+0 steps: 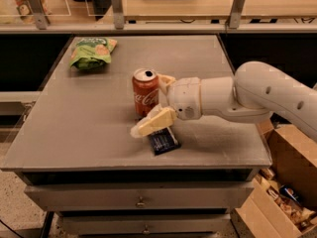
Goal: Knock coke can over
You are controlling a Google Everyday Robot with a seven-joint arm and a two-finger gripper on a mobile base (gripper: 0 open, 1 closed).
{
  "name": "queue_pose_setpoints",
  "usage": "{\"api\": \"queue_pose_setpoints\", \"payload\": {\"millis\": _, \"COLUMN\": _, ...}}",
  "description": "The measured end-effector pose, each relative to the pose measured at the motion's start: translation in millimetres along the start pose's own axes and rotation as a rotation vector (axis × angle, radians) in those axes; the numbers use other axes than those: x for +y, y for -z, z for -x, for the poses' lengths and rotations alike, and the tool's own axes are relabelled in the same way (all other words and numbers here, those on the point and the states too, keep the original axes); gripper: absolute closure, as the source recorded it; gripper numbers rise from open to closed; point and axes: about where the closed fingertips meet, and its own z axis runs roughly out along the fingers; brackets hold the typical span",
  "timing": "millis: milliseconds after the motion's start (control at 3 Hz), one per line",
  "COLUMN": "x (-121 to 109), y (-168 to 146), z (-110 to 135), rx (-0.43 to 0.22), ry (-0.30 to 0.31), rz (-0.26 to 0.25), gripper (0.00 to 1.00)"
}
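Note:
The coke can, red-orange with white script and a silver top, stands upright near the middle of the grey table. My gripper comes in from the right on a white arm and is open. Its far finger sits just right of the can's top and its near finger reaches in front of the can's base. The can stands partly between the two fingers. I cannot tell whether either finger touches it.
A flat dark-blue snack bar wrapper lies on the table under the near finger. A green chip bag lies at the table's back left. A cardboard box stands on the floor to the right. Shelving runs behind the table.

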Motion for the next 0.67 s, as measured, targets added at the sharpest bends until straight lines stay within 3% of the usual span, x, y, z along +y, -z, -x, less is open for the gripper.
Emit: {"api": "queue_pose_setpoints", "payload": {"millis": 667, "x": -3.9, "y": -22.5, "z": 0.8, "rx": -0.007, "ry": -0.003, "rz": 0.019, "gripper": 0.41}}
